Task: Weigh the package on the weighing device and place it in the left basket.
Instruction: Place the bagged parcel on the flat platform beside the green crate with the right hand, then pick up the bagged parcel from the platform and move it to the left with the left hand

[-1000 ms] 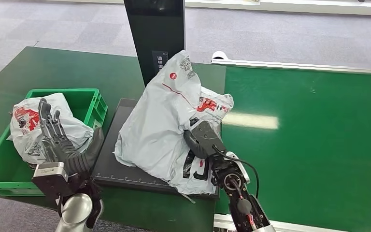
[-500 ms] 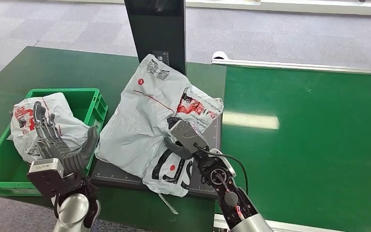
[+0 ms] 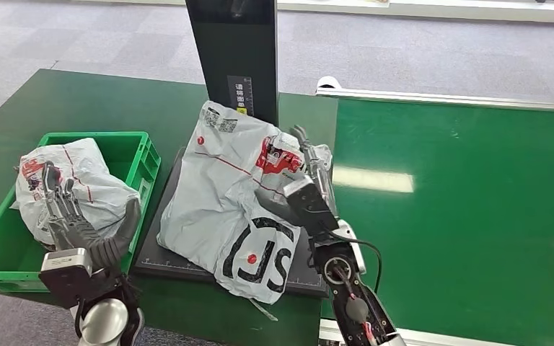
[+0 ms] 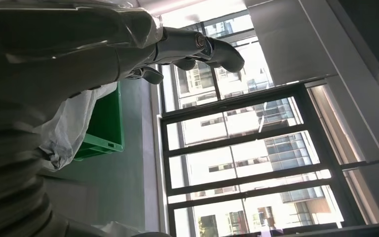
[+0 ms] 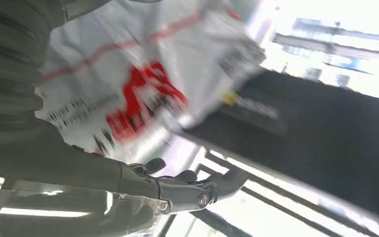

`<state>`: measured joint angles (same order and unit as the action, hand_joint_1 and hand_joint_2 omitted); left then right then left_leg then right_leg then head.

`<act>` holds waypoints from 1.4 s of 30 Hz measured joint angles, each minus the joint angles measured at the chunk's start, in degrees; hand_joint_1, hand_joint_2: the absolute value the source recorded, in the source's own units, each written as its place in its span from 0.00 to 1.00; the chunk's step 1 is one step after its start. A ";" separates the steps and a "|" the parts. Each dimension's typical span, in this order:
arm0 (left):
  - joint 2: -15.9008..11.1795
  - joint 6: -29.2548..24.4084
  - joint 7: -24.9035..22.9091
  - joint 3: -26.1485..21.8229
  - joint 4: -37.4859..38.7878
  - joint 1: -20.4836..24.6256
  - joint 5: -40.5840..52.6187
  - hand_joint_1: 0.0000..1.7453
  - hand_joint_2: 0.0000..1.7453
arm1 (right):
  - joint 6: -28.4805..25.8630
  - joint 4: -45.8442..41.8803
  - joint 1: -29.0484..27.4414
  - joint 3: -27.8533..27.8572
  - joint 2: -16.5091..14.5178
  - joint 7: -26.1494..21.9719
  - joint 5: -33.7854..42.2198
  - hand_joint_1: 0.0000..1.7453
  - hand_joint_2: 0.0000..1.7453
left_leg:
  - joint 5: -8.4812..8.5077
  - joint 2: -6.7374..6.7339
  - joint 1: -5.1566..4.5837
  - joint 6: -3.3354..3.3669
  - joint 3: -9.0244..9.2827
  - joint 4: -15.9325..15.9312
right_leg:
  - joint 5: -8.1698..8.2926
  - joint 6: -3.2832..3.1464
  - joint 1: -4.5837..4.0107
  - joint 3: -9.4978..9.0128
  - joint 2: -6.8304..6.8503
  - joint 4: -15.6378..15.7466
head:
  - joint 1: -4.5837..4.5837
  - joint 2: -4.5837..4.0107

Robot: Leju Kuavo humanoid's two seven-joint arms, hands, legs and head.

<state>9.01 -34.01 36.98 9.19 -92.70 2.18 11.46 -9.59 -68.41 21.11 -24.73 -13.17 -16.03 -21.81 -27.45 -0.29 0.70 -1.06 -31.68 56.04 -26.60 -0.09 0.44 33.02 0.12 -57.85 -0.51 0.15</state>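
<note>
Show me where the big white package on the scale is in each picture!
Head view: the white package lies on the dark scale, middle of the picture.
Left wrist view: I cannot be sure it is there.
Right wrist view: it fills the upper middle.
Shared landmark: the black upright panel behind it.

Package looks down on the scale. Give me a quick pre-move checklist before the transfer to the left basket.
1. Package lying on the scale platform: ok, though one corner overhangs the front edge.
2. Right hand off the package: ok, fingers spread at its edge, nothing held.
3. Left hand free: ok, open, raised in front of the green basket.
4. Room in the basket: cannot tell, another bagged parcel takes up much of it.
5. Weight reading taken: cannot tell, no readout is legible on the scale's black column.
</note>
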 joint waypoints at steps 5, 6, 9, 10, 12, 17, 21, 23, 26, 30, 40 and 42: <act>0.02 4.31 -2.20 1.06 0.76 0.11 3.74 0.00 1.00 | -3.35 -10.48 -4.45 1.90 1.54 -8.27 5.40 0.00 1.00 | -0.01 0.00 -0.01 0.00 0.01 0.01 | 0.00 0.00 0.01 0.00 0.00 0.02 | -0.01 -0.01; 0.00 5.32 -3.05 1.53 1.20 0.24 4.73 0.00 1.00 | -3.82 -12.46 -5.26 2.27 1.79 -9.38 6.02 0.00 1.00 | -0.01 -0.01 -0.01 0.00 0.01 0.01 | 0.00 0.00 0.01 0.00 0.00 0.02 | -0.01 -0.01; -0.03 6.92 -4.44 2.77 2.52 0.68 6.30 0.00 1.00 | -4.43 -17.55 -7.25 3.17 2.50 -10.94 6.89 0.00 1.00 | -0.01 -0.07 0.00 0.00 0.02 0.00 | 0.01 -0.01 0.01 -0.01 -0.06 0.02 | -0.01 0.00; -0.04 7.03 -4.53 3.03 2.81 0.80 6.41 0.00 1.00 | -4.44 -18.67 -7.68 3.36 2.69 -11.02 6.96 0.00 1.00 | -0.01 -0.08 0.00 0.00 0.03 0.00 | 0.01 -0.01 0.01 -0.01 -0.08 0.02 | -0.02 0.00; -0.08 7.10 -4.60 3.38 3.28 0.96 6.47 0.00 1.00 | -4.44 -20.33 -8.34 3.61 3.02 -11.06 7.00 0.00 1.00 | -0.01 -0.07 0.00 0.00 0.03 0.00 | 0.01 -0.01 0.00 -0.01 -0.07 0.02 | -0.01 -0.01; -0.33 11.37 -8.31 4.44 4.69 1.59 9.08 0.00 1.00 | -7.06 -23.84 -9.84 4.22 3.51 -14.90 8.49 0.00 1.00 | 0.00 -0.02 0.00 0.00 0.03 0.01 | 0.00 0.00 0.00 0.01 -0.02 0.02 | -0.01 -0.01; -0.43 18.66 -14.54 6.59 10.37 3.89 15.18 0.00 1.00 | -10.42 -29.66 -11.92 5.56 3.69 -17.58 10.60 0.00 1.00 | -0.01 -0.03 -0.05 0.01 0.01 0.01 | 0.00 0.01 0.05 -0.01 -0.02 0.02 | -0.01 0.01; -0.30 20.54 -15.80 7.90 15.08 5.73 18.31 0.00 1.00 | -10.75 -31.82 -12.52 6.19 3.74 -17.71 11.26 0.00 1.00 | -0.01 -0.06 -0.08 0.01 0.02 0.01 | 0.01 0.01 0.08 -0.01 -0.04 0.02 | -0.01 -0.01; 0.41 22.18 -16.17 9.85 22.93 8.54 21.23 0.00 1.00 | -10.46 -33.50 -12.76 6.76 3.74 -17.54 11.48 0.00 1.00 | -0.01 -0.04 -0.08 0.01 0.05 0.01 | 0.02 0.02 0.08 -0.04 -0.04 0.02 | -0.02 -0.02; 1.80 22.93 -19.12 12.91 32.48 11.86 25.42 0.00 1.00 | -9.44 -33.99 -12.75 7.25 3.45 -17.01 11.41 0.00 1.00 | -0.01 -0.04 -0.08 0.02 0.06 0.01 | 0.03 0.02 0.08 -0.05 -0.04 0.02 | -0.02 -0.01; 4.29 24.50 -20.74 16.68 47.48 18.37 28.51 0.94 1.00 | -8.31 -33.99 -12.60 8.48 2.18 -15.93 10.44 0.00 1.00 | -0.01 0.12 -0.08 0.03 0.20 0.00 | -0.02 0.05 0.09 -0.34 0.14 0.02 | -0.01 -0.01; 4.43 24.47 -20.04 16.79 49.07 19.30 28.14 0.93 1.00 | -8.29 -33.99 -12.61 8.76 2.04 -15.90 10.35 0.00 1.00 | -0.02 0.18 -0.08 0.04 0.29 -0.01 | -0.03 0.07 0.09 -0.47 0.19 0.02 | -0.01 -0.01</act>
<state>13.44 -9.54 16.93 25.98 -43.63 21.48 39.60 -17.88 -102.40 8.49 -15.97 -11.13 -31.93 -11.45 -27.46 -0.12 0.62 -1.02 -31.39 56.03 -26.63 -0.02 0.54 32.55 0.31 -57.83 -0.51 0.14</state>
